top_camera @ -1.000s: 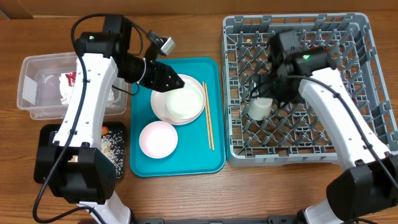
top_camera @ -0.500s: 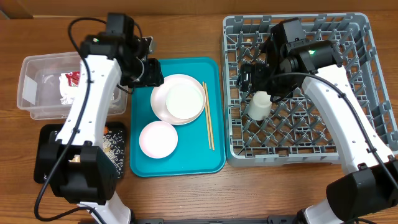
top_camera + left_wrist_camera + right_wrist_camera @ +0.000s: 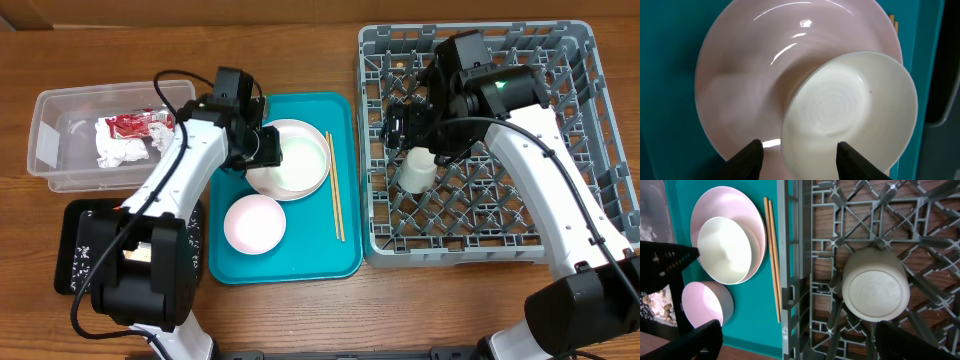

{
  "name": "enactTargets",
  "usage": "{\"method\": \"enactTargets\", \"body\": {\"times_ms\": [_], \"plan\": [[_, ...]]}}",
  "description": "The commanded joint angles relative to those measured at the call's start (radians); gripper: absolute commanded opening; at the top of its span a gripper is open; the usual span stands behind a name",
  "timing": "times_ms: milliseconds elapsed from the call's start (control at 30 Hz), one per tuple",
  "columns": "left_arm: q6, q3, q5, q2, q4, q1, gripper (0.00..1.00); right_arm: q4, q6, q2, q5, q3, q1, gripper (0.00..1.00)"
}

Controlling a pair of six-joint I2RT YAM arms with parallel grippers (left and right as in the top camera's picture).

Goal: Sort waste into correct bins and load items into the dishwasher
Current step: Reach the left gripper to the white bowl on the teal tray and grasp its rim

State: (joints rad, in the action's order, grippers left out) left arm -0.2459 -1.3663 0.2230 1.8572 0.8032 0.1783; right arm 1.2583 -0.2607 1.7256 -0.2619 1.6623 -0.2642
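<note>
A white bowl (image 3: 298, 160) sits on a pale pink plate (image 3: 262, 182) on the teal tray (image 3: 300, 262). My left gripper (image 3: 266, 148) is open at the bowl's left rim. In the left wrist view the gripper (image 3: 800, 145) has one finger outside the bowl (image 3: 850, 110) over the plate (image 3: 745, 75) and one over the bowl's inside. A small pink bowl (image 3: 253, 222) and wooden chopsticks (image 3: 335, 200) lie on the tray. My right gripper (image 3: 408, 125) is open above an upturned white cup (image 3: 417, 170) in the grey dish rack (image 3: 560, 120). The cup also shows in the right wrist view (image 3: 875, 287), apart from that gripper (image 3: 797, 327).
The clear tub (image 3: 50, 150) at the left holds a white napkin (image 3: 115, 150) and the red wrapper (image 3: 140, 122). The black tray (image 3: 72, 262) with rice lies below it, mostly hidden by my left arm. The rack's raised wall (image 3: 785, 280) stands between the teal tray and the cup.
My left gripper drew back toward the tub, then came down at the bowl's left rim. My right gripper rose a little and has since stayed still.
</note>
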Motion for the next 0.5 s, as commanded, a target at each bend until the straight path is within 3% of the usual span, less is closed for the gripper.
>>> {"method": "enactTargets", "body": {"times_ms": [0, 133, 367, 400, 467], "plan": [[-0.024, 0.048, -0.013, -0.011, -0.044, 0.006, 0.49, 0.0, 0.003, -0.008, -0.001, -0.006, -0.005, 1.0], [-0.032, 0.092, -0.013, -0.011, -0.091, 0.006, 0.42, 0.0, 0.004, -0.008, -0.001, -0.006, -0.005, 1.0], [-0.032, 0.129, -0.014, -0.011, -0.116, 0.006, 0.39, 0.001, 0.003, -0.008, -0.001, -0.006, -0.005, 1.0], [-0.032, 0.129, -0.014, -0.011, -0.117, 0.006, 0.35, 0.001, 0.003, -0.008, -0.001, -0.006, -0.005, 1.0], [-0.032, 0.129, -0.016, -0.011, -0.122, 0.005, 0.18, 0.001, 0.003, -0.008, -0.001, -0.006, -0.005, 1.0]]}}
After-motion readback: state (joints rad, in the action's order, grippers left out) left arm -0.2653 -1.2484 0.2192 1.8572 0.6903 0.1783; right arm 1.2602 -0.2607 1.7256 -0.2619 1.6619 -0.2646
